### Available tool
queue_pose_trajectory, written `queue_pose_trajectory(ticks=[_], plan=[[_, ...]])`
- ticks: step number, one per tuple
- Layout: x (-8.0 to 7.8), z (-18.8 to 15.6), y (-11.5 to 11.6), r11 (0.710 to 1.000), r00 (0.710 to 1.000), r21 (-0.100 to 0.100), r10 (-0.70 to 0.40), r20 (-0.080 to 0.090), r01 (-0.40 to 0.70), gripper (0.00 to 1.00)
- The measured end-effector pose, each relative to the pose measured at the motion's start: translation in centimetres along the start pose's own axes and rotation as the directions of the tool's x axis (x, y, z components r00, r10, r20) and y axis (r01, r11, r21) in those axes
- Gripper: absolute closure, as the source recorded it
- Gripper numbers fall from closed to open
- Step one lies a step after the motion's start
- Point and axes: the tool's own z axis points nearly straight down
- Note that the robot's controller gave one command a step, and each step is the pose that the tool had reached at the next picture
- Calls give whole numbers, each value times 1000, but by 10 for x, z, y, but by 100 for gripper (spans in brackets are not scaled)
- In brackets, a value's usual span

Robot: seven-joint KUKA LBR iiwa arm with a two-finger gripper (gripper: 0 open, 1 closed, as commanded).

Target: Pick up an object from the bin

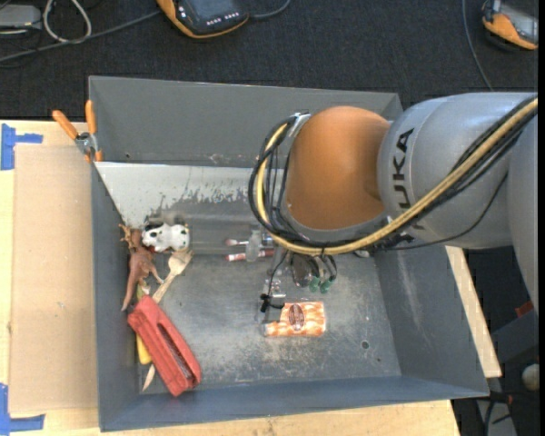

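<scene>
My gripper (274,296) hangs below the arm's orange cover, low over the middle of the bin floor. Just beneath and to its right lies a small flat orange and white packet (296,320), its upper left corner close to the gripper; whether they touch I cannot tell. A small red and white thing (243,250) lies left of the gripper near the back wall.
Along the bin's left side lie a red stapler-like thing (166,345), a brown toy dinosaur (137,274), a white and black toy animal (166,237) and a pale wooden spoon (172,272). The arm covers the bin's upper right part.
</scene>
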Motion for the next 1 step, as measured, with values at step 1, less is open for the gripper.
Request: queue_pose_trajectory(ticks=[1], plan=[[-2,-4,0,1000,1000,-1,2,8,-2,0]])
